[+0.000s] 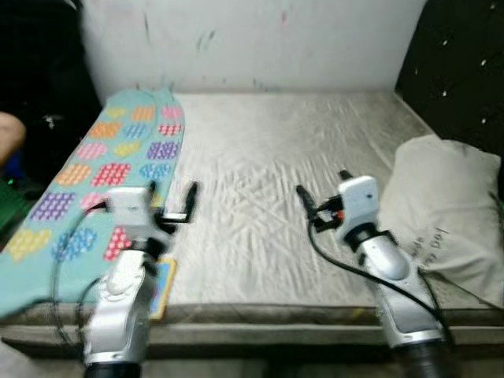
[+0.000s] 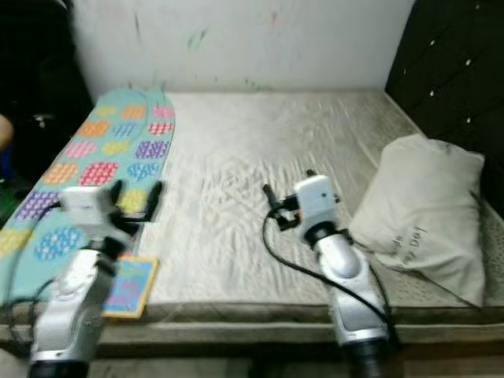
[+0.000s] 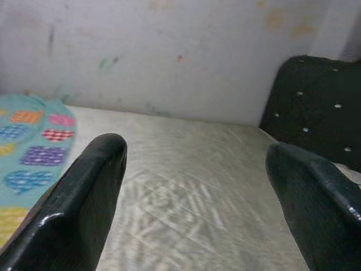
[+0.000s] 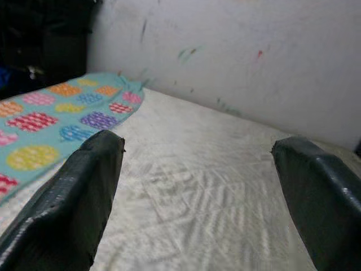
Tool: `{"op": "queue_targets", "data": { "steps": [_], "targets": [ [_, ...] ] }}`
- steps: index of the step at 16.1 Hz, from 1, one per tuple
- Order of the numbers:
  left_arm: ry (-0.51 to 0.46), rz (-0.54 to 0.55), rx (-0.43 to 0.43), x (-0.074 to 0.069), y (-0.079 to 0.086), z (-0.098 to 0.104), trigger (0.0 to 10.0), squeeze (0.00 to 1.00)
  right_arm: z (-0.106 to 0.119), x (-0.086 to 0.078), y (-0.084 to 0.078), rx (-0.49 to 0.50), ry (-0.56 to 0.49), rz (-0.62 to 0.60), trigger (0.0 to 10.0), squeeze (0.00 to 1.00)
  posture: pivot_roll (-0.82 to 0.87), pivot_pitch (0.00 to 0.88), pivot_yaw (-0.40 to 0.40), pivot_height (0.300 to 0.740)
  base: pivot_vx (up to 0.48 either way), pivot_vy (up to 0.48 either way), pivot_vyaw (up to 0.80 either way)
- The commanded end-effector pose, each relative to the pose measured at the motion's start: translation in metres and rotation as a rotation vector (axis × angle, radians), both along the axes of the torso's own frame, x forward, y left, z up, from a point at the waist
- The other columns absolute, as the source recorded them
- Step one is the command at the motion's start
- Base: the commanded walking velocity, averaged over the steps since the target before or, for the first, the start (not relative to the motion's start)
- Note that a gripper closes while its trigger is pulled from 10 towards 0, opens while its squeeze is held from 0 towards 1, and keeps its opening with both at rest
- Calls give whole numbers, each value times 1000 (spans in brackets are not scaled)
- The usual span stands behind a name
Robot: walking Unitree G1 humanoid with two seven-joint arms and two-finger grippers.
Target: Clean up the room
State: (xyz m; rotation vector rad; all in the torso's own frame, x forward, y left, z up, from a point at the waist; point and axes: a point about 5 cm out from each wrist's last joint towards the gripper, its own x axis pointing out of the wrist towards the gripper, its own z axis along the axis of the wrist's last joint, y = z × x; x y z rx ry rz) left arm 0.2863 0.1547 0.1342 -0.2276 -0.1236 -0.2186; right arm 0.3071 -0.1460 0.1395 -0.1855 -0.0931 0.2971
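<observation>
A bare grey-white mattress [image 1: 260, 173] lies before me. A teal blanket with coloured patches [image 1: 94, 173] runs along its left side. A cream pillow with writing [image 1: 441, 205] rests at the right, against the black tufted headboard [image 1: 465, 71]. A colourful flat book [image 2: 130, 287] lies at the front left edge, partly under my left arm. My left gripper [image 1: 172, 197] is open over the blanket's inner edge and holds nothing. Near the mattress's middle front my right gripper [image 1: 323, 185] hovers open and empty, left of the pillow. Both wrist views look across the mattress between spread fingers [image 3: 84, 197] [image 4: 79, 192].
A marked white wall [image 1: 252, 39] closes the far side. Dark clutter and a blurred pale shape [image 1: 8, 134] sit at the far left beyond the blanket. The mattress's front edge [image 1: 260, 315] runs beneath my arms.
</observation>
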Motion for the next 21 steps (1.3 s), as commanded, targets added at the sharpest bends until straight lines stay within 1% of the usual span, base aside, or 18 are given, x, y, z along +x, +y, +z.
{"op": "queue_targets", "data": {
  "steps": [1, 7, 13, 21],
  "targets": [
    [-3, 20, -3, 2, 6, 2, 10000, 0, 3, 1, 5, 7, -10, 15, 10000, 0, -21, 0, 18, 740, 0, 0, 0],
    [-39, -39, -16, -2, 2, 6, 10000, 0, 2, 1, 5, 10, -9, 12, 10000, 0, -22, 0, 20, 740, 0, 0, 0],
    [-42, -49, -21, -2, 1, 6, 10000, 0, 2, 1, 5, 10, -11, 12, 10000, 0, -24, 0, 18, 740, 271, 0, 0],
    [-42, -50, -21, -1, 0, 5, 10000, 0, 3, 3, 5, 13, -14, 11, 10000, 0, -23, 0, 17, 740, 331, 0, 0]
  ]
}}
